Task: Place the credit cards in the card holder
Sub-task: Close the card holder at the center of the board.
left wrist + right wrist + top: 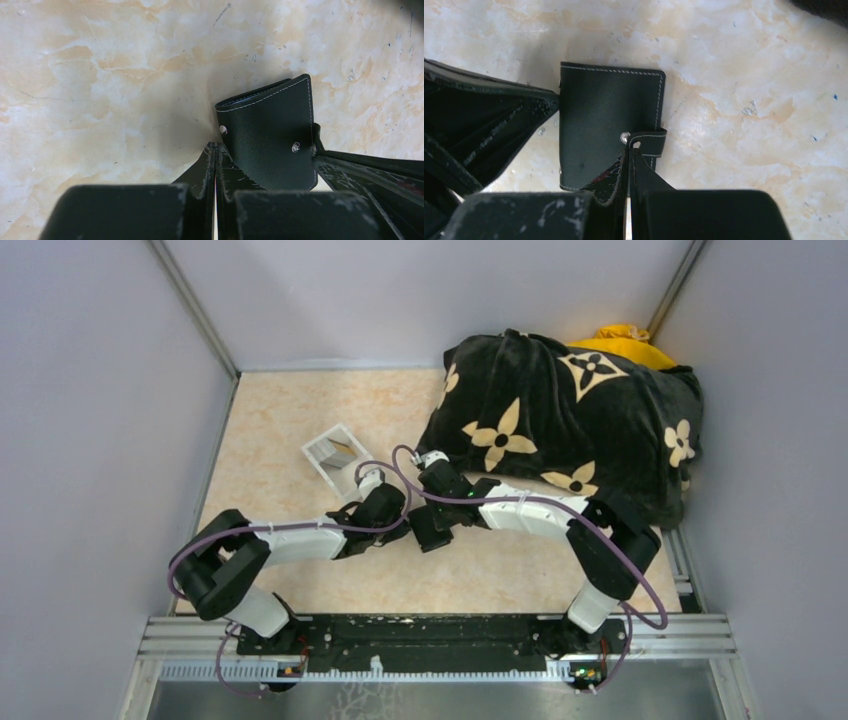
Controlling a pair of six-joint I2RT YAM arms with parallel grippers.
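The black card holder [270,135] lies folded shut on the marble-patterned table, between the two grippers [430,532]. It also shows in the right wrist view [604,110], with white stitching and a metal snap. My right gripper [630,148] is shut on its small strap tab [651,141]. My left gripper [216,146] is shut, its tips against the holder's edge beside a snap, and I see nothing between its jaws. In the top view the left gripper [405,524] and right gripper [436,516] meet at mid-table. What look like credit cards lie in the pale box.
A pale grey tray-like box [335,455] sits behind the left gripper. A large black flower-patterned cushion [570,420] fills the back right, with something yellow [620,340] behind it. Grey walls close in three sides.
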